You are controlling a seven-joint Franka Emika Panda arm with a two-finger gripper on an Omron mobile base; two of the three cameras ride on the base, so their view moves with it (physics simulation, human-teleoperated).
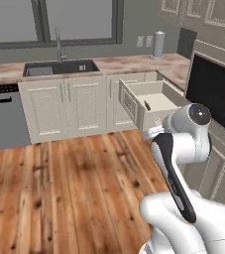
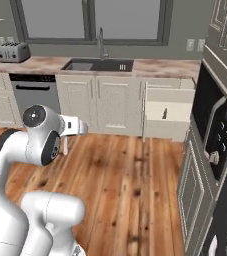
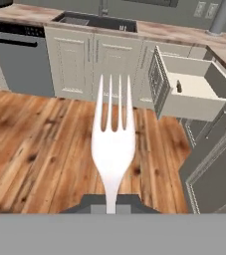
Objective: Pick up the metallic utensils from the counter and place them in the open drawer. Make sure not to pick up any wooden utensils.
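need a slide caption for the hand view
Gripper carries a white fork toward the open drawer, where a dark-handled knife lies.

Matt white fork [image 3: 113, 144], smooth cream drawer [image 3: 193, 90] at two o'clock, knotty varnished wood floor [image 3: 40, 149], marbled stone sink counter [image 3: 174, 34]

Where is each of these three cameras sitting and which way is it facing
Left base view: behind the arm's left, facing the open drawer and sink; the white arm rises lower right.
Right base view: behind its right, facing sink, drawer and toaster; arm lower left.
Hand view: along the gripper, past a held fork, toward the floor and drawer.
All three share the drawer with a small dark utensil inside.
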